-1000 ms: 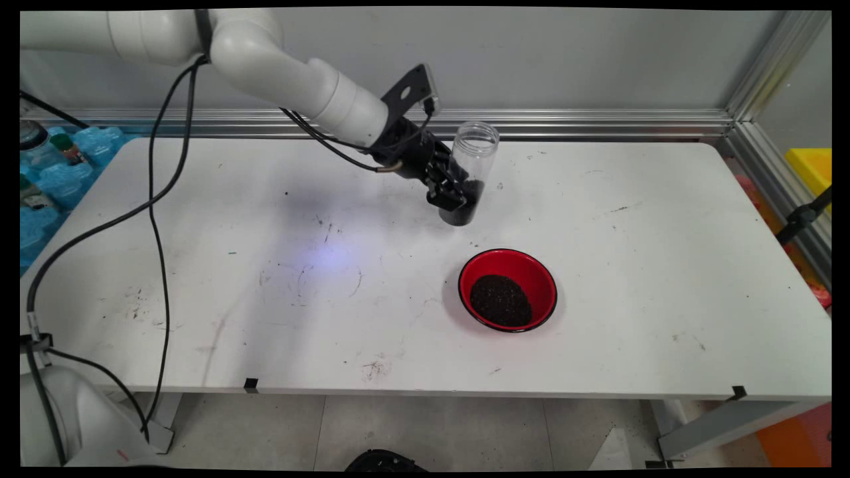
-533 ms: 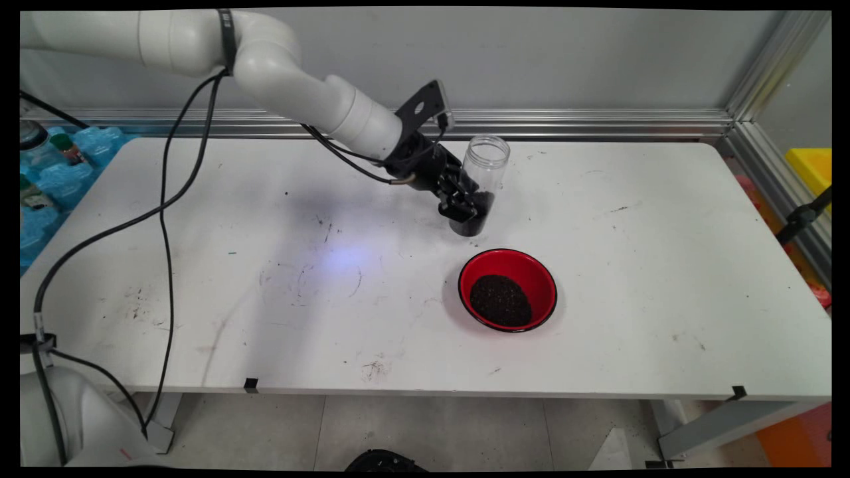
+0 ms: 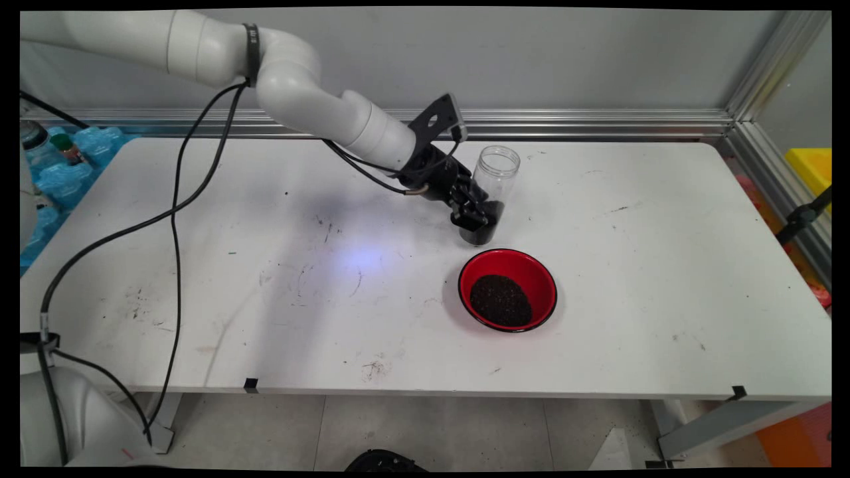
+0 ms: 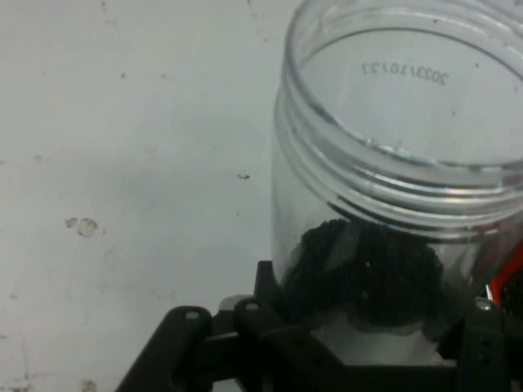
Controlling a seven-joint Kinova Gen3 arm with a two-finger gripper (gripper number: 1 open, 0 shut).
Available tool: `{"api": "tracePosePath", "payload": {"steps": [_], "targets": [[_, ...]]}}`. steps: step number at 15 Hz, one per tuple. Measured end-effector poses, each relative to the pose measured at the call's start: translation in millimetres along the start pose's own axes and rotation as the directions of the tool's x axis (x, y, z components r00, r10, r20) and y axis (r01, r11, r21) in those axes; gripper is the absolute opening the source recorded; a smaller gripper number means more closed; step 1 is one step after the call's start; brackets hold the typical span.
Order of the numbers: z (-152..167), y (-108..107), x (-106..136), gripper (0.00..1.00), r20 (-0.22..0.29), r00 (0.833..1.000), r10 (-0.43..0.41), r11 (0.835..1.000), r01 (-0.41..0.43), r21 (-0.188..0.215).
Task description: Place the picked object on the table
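Jar of clear plastic sits clamped in my tool, fingers closed round its lower body, so I can't make out its base. It's upright, lidless, with dark granules at the bottom. At six o'clock from it on the desk, close by, a red bowl holds a heap of the same dark grains.
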Motion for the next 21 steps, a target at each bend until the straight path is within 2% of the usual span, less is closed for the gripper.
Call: {"api": "tracePosePath", "payload": {"steps": [11, 19, 20, 21], "targets": [[22, 3, -5, 0.0, -0.008, 1.0, -0.019, 1.0, 0.019, 0.001], [25, 1, -9, 0.0, -0.014, 1.0, -0.011, 1.0, 0.011, 0.019], [25, 1, -9, 1.0, -0.015, 1.0, -0.01, 1.0, 0.01, 0.02], [25, 1, -9, 1.0, -0.015, 1.0, -0.008, 1.0, 0.009, 0.021]]}}
